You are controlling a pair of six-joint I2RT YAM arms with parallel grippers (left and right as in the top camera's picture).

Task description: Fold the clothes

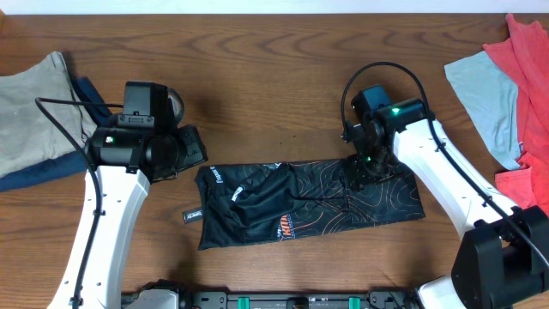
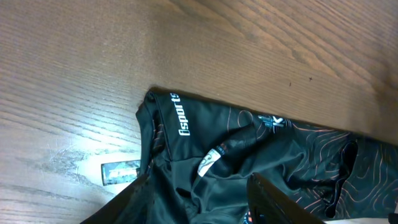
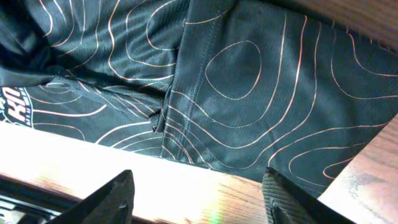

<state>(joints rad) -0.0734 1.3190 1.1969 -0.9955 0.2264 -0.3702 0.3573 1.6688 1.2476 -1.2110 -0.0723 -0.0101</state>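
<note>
The black jersey [image 1: 300, 202] with thin orange contour lines lies folded into a long strip across the table's middle front. My left gripper [image 1: 184, 148] hovers partly open well above its left end; the left wrist view shows the collar with white lettering [image 2: 186, 121] and open fingers [image 2: 199, 199] over the cloth. My right gripper [image 1: 364, 167] is open over the strip's right part. The right wrist view shows patterned fabric [image 3: 249, 81] and open fingers [image 3: 199, 193] above bare wood.
A beige and navy garment pile [image 1: 34, 120] lies at the left edge. Light blue [image 1: 485, 90] and red [image 1: 532, 77] garments lie at the right edge. A small black tag [image 1: 190, 215] lies on the table left of the jersey.
</note>
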